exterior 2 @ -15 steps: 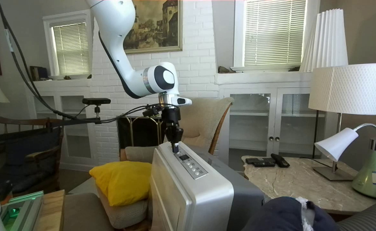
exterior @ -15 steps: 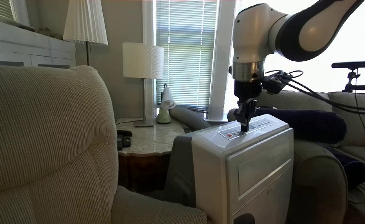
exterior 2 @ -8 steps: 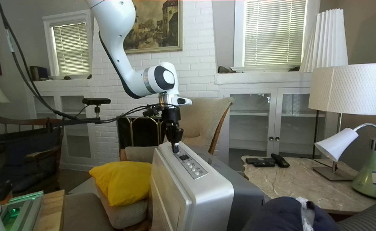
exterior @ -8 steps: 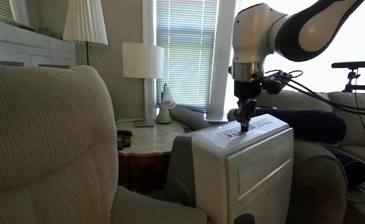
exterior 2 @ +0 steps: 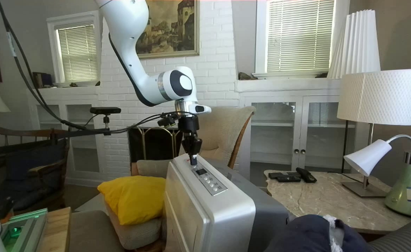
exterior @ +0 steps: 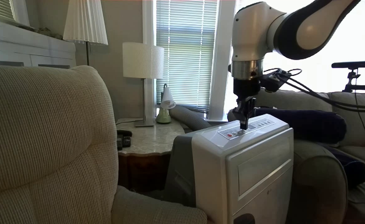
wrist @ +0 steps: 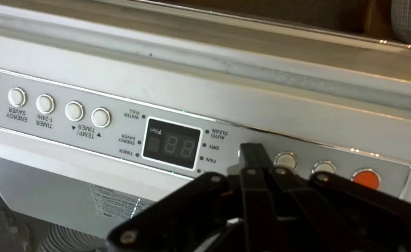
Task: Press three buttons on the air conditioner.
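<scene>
The white air conditioner [exterior: 260, 186] shows in both exterior views, its grey control strip on top. In the wrist view, my gripper [wrist: 251, 148] points down at the strip, shut, its fingertips together with nothing between them. It covers most of a button just right of the dark display [wrist: 172, 143]; only a pale sliver shows. Farther right are a white button [wrist: 285, 161], another white button [wrist: 323, 167] and an orange-red button [wrist: 365, 179]. Several white buttons [wrist: 74, 111] line the left end. In an exterior view the gripper [exterior: 244, 127] appears slightly above the strip.
A beige armchair [exterior: 45, 124] stands beside the unit, and a sofa [exterior: 316, 174] on its far side. A marble-topped table [exterior 2: 310, 196] with lamps and remotes is behind it. A yellow pillow [exterior 2: 135, 197] lies near its front. Cables [exterior 2: 135, 126] trail from the wrist.
Over the last half second my gripper has risen a little off the strip and shifted slightly, uncovering a button below it. Before that it held still at the strip. It stays shut.
</scene>
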Robot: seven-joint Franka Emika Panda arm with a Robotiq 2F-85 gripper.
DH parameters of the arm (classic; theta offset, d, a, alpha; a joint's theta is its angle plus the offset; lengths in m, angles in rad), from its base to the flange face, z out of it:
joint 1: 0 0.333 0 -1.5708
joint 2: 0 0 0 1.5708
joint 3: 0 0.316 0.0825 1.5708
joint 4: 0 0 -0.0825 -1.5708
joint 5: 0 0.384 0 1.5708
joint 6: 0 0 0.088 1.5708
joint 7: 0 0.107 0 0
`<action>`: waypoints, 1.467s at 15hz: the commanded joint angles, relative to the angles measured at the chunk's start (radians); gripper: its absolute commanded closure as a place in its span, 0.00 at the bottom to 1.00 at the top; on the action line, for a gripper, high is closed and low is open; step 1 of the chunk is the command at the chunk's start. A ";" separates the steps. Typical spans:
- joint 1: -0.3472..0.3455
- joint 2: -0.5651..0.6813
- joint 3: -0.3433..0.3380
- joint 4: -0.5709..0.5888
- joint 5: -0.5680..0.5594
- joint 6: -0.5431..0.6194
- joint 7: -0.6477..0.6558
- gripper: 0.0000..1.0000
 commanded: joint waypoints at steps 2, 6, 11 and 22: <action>-0.014 -0.033 0.005 0.000 0.004 -0.035 -0.014 1.00; -0.017 -0.039 0.008 -0.002 0.004 -0.043 -0.014 1.00; -0.021 -0.059 0.010 -0.003 0.007 -0.075 -0.014 1.00; -0.036 -0.101 0.016 -0.026 0.016 -0.087 -0.025 1.00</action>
